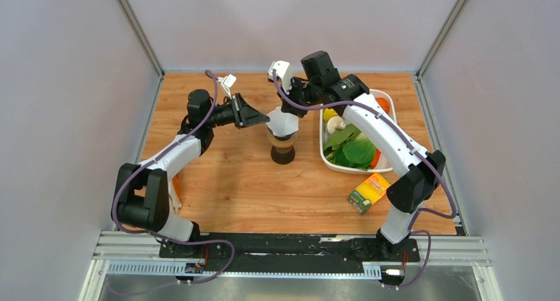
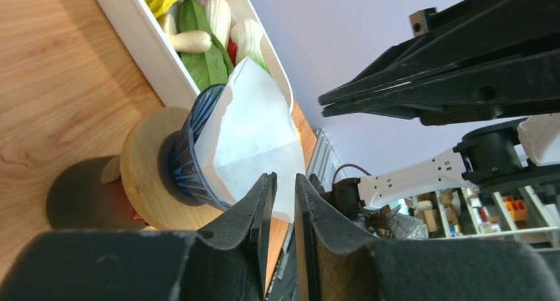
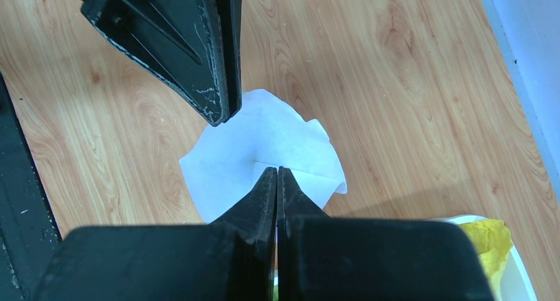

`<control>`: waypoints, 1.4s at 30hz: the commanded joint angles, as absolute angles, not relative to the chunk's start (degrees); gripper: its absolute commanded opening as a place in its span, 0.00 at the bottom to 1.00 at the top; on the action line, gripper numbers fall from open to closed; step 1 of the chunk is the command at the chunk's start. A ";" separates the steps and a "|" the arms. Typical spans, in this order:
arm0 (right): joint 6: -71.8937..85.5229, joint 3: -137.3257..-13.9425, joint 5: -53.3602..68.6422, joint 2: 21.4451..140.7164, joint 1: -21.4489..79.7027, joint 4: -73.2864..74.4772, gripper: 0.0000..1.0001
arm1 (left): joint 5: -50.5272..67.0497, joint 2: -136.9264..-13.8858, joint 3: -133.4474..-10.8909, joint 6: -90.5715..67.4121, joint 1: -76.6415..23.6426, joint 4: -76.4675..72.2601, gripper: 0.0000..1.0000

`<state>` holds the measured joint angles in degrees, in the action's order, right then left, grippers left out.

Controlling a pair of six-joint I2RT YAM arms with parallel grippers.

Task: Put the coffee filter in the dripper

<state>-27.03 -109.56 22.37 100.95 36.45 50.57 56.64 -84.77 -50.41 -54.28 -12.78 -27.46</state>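
Note:
The white coffee filter (image 1: 282,123) stands as a cone in the mouth of the dripper (image 1: 282,149) at mid table. In the left wrist view the coffee filter (image 2: 254,129) sits in the dripper's blue ribbed cone (image 2: 191,149) above a wooden collar and dark base. My left gripper (image 2: 284,179) reaches in from the left. Its jaws stand a narrow gap apart, with the filter's lower corner at that gap. My right gripper (image 3: 277,170) is shut, its tips just clear of the coffee filter (image 3: 264,139). The left fingers (image 3: 191,43) touch its rim.
A white tub (image 1: 391,106) of vegetables stands just right of the dripper, under the right arm. An orange and green carton (image 1: 368,192) lies at the front right. Grey walls close off the table on three sides.

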 commanded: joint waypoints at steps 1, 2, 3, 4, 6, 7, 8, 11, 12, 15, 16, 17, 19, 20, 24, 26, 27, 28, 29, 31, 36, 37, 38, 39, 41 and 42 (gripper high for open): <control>-25.19 -108.37 24.18 97.17 35.46 46.71 0.00 | 57.54 -82.05 -54.21 -50.96 -13.01 -28.22 0.29; -24.96 -108.18 24.25 96.89 35.28 46.38 0.00 | 57.69 -81.98 -54.58 -50.53 -13.01 -28.04 0.31; -24.70 -107.99 24.44 96.64 35.06 46.13 0.00 | 57.80 -81.65 -54.80 -50.32 -13.01 -27.66 0.33; -24.52 -107.85 24.51 96.43 34.88 45.94 0.00 | 57.81 -81.56 -55.27 -49.54 -13.01 -27.24 0.36; -23.80 -107.76 25.10 95.89 34.18 45.40 0.00 | 58.04 -81.13 -56.08 -48.21 -13.00 -25.94 0.40; -23.09 -107.69 25.66 95.63 33.66 44.95 0.00 | 58.15 -80.66 -56.52 -47.40 -13.01 -24.26 0.43; -21.91 -107.56 26.33 95.26 32.94 44.41 0.00 | 57.80 -80.45 -58.03 -44.50 -13.01 -22.55 0.49; -19.06 -106.43 28.98 93.47 30.20 41.50 0.01 | 55.97 -79.19 -63.26 -34.92 -13.00 -8.34 0.63; -17.82 -105.72 30.07 92.29 28.86 39.56 0.03 | 54.55 -79.06 -66.64 -28.95 -13.01 -4.92 0.67; -12.71 -101.77 33.11 88.60 23.57 33.34 0.06 | 51.29 -79.01 -74.81 -16.62 -12.51 14.40 0.68; -11.02 -99.81 34.13 87.01 21.45 30.75 0.07 | 49.74 -79.08 -78.38 -12.02 -12.32 20.41 0.69; -9.18 -97.92 34.81 85.41 19.47 28.38 0.08 | 49.13 -79.18 -79.93 -8.89 -11.63 22.60 0.69; -6.24 -93.64 35.75 82.22 14.99 23.65 0.10 | 48.09 -79.62 -83.84 -6.30 -10.21 27.90 0.70; -4.86 -91.46 36.30 80.70 12.79 21.48 0.11 | 46.83 -80.24 -86.37 -5.79 -9.72 30.64 0.70; -2.30 -85.39 38.30 77.12 3.03 17.77 0.14 | 43.43 -83.70 -94.93 -3.35 -6.71 39.41 0.71; -1.62 -83.02 39.47 76.15 -1.86 17.33 0.17 | 41.89 -85.82 -98.21 -2.64 -4.17 43.06 0.72; -1.59 -81.74 39.91 75.78 -3.98 17.24 0.22 | 41.25 -86.46 -99.85 -1.87 -3.58 44.12 0.72; -1.62 -80.40 40.32 75.54 -5.63 17.23 0.31 | 39.32 -87.73 -100.51 -1.11 -2.72 46.32 0.73; -1.92 -79.01 40.49 75.28 -7.11 17.27 0.41 | 37.68 -88.34 -101.68 -0.28 -2.50 47.37 0.73; -3.40 -75.33 40.39 74.51 -9.07 17.25 0.58 | 31.31 -89.84 -102.19 2.39 -2.32 50.02 0.74; -9.50 -66.55 38.59 72.18 -10.11 17.23 0.86 | 23.13 -88.98 -95.19 3.48 -2.31 48.03 0.75; -10.24 -65.06 38.24 71.74 -10.11 17.27 0.91 | 21.19 -87.79 -91.52 3.37 -2.34 45.85 0.75; -10.98 -63.57 38.15 71.35 -10.03 17.24 0.94 | 20.22 -87.31 -89.88 3.19 -2.36 44.94 0.76; -11.48 -62.25 37.89 71.04 -10.08 17.06 0.97 | 18.77 -86.45 -87.22 3.05 -2.37 43.64 0.76; -11.39 -60.50 37.75 70.52 -10.04 16.44 1.00 | 17.01 -85.47 -84.32 2.36 -2.37 42.30 0.77; -11.28 -60.10 37.98 70.42 -10.04 16.27 1.00 | 16.64 -85.14 -83.04 2.06 -2.44 41.98 0.77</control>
